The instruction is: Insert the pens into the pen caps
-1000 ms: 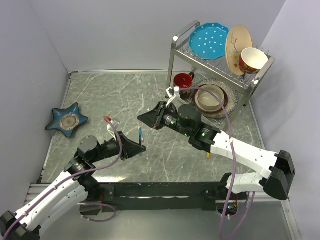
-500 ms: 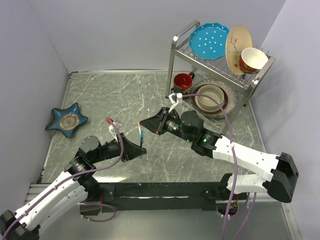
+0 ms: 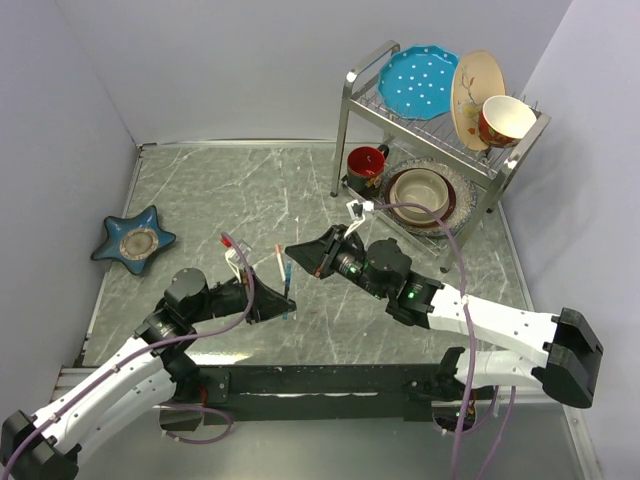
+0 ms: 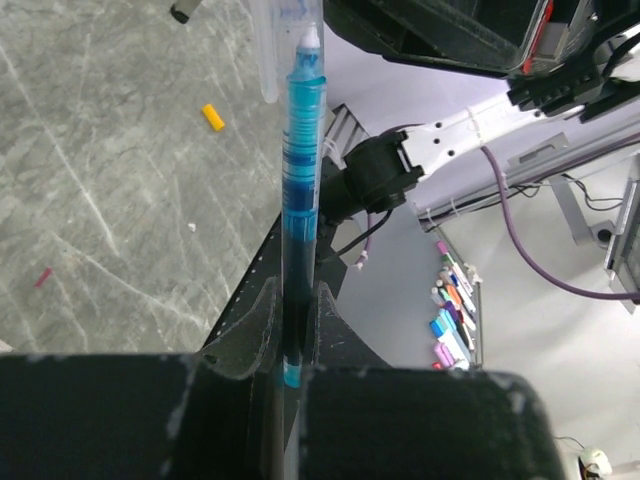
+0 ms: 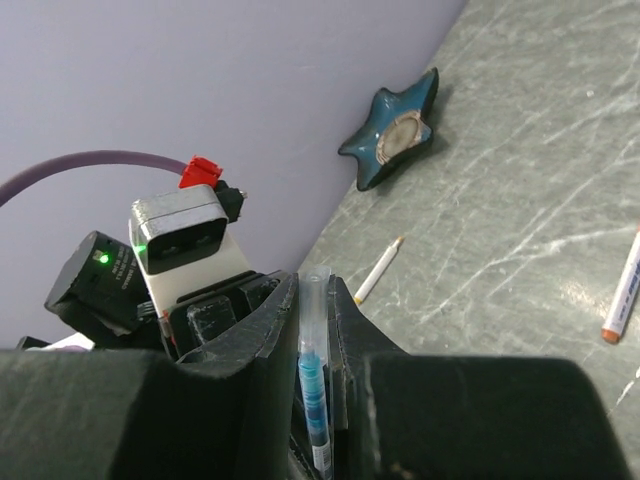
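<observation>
Grey marbled desk (image 3: 200,190) between lilac walls (image 3: 250,70). Above its near middle, left fingers (image 4: 248,335) clamp the blue pen (image 4: 300,180) upright; right fingers (image 5: 265,340) pinch a clear cap (image 5: 316,300) at its tip. A yellow cap (image 4: 212,117) lies loose.

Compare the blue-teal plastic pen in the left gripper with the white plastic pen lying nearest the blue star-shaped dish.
The blue-teal plastic pen is translucent blue; the white plastic pen is opaque with an orange tip. The blue-teal pen is clamped in the left gripper; the white pen lies loose on the grey marbled table. Both are slim stick pens.
</observation>
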`<control>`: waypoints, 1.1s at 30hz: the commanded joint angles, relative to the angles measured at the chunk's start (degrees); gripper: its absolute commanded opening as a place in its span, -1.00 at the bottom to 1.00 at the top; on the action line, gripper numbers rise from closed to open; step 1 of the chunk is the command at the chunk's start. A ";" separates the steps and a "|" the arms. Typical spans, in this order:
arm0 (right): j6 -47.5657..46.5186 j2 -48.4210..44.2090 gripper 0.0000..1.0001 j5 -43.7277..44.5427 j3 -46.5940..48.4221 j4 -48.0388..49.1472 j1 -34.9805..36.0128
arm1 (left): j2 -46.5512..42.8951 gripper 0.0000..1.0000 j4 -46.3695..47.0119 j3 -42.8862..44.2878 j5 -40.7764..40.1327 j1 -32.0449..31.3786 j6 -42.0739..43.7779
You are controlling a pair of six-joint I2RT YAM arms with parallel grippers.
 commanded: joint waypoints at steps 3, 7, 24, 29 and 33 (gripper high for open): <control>-2.09 -2.94 -1.00 -1.44 -2.33 2.35 4.18 | 1.34 -0.98 7.81 3.51 -4.51 0.54 -3.00; -2.01 -2.94 -1.00 -2.67 -5.40 6.04 5.33 | 4.24 -0.98 8.77 4.91 -4.60 0.54 -3.27; -2.01 -8.12 -1.00 -4.17 -4.62 7.44 6.74 | 2.23 -0.98 9.56 6.67 -0.56 0.54 6.22; -3.06 -7.69 -1.00 -3.47 -0.49 8.07 6.82 | 3.28 -0.98 9.31 7.55 2.87 0.54 6.05; -4.82 -6.90 -1.00 -1.27 3.55 6.66 6.39 | 4.34 -0.98 7.98 8.34 3.93 0.36 6.49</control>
